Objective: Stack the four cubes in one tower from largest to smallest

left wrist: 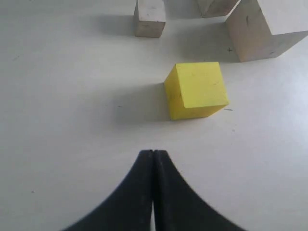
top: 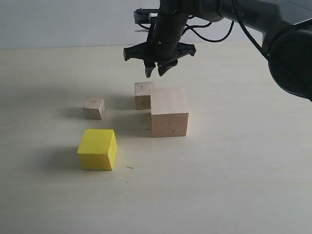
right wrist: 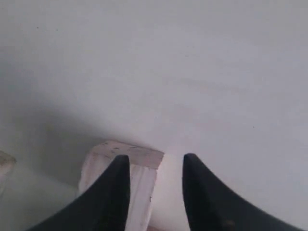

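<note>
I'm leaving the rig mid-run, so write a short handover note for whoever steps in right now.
Right gripper: jaws open, empty, above a small wood cube next to the large wood cube.
Left gripper: jaws shut, empty, near the yellow cube.
The other small wood cube sits apart on the table.
Done: nothing stacked.
To do: yellow onto large, then both small cubes.

**Robotics laboratory bench, by every visible sign.** A bare, pale tabletop (top: pixel 234 185) fills the lower and middle of the frame and meets a plain grey-white wall (top: pixel 58 22) along the top. A black robot arm (top: pixel 287 53) trailing exposed black cables (top: pixel 214 41) reaches in from the upper right. Laid out at centre left are plain test props: a large bare-wood cube (top: pixel 169 118), two small bare-wood cubes (top: pixel 93 108) and a bright yellow cube (top: pixel 97 149). Both wrist views show the same bare surface.
</note>
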{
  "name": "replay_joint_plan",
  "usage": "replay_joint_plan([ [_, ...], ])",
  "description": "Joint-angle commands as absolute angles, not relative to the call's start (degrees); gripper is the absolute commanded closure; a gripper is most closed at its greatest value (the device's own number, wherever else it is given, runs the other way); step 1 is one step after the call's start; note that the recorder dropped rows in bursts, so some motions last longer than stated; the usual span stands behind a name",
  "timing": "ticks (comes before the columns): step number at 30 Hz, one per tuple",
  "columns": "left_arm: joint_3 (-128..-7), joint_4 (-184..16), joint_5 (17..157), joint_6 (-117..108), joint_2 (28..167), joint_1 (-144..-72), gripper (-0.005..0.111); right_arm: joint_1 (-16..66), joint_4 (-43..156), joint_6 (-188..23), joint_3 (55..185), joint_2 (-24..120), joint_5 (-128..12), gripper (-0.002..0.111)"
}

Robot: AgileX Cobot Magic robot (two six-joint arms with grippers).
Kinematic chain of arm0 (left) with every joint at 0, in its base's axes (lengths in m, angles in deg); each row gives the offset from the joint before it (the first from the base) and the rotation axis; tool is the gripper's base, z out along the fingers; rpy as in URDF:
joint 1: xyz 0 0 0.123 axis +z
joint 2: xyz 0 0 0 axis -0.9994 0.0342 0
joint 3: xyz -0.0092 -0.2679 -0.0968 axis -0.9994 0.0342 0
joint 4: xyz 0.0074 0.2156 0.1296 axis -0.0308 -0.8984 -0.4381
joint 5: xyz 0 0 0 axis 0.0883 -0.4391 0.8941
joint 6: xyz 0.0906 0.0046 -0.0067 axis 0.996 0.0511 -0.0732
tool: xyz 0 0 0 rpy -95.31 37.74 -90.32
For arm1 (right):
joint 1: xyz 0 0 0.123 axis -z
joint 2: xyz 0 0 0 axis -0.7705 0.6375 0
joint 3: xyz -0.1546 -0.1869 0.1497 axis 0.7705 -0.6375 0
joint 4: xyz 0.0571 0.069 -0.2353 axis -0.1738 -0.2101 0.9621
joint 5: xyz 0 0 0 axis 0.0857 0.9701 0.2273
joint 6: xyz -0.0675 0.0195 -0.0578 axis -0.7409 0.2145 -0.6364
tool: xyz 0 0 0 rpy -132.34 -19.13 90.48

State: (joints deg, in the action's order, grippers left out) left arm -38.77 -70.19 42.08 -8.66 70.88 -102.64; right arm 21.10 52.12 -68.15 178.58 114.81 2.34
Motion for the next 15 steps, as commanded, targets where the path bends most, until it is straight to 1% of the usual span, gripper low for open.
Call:
replay_joint_plan([
  [1,-39.15,-70.03,41.8,-8.17,71.02,-102.94,0.107,22.22,51.98,-66.94,179.14,114.88,5.3,0.072],
  [5,-39.15,-70.03,42.16,-7.44,71.02,-102.94,0.107,22.22,52.28,-66.94,179.14,114.38,5.59,0.081],
  [11,-39.15,-70.03,42.65,-7.43,71.02,-102.94,0.107,22.22,52.59,-66.94,179.14,114.98,6.03,0.108],
  [15,-39.15,-70.03,42.65,-7.43,71.02,-102.94,0.107,22.22,53.01,-66.94,179.14,116.53,6.25,0.108],
])
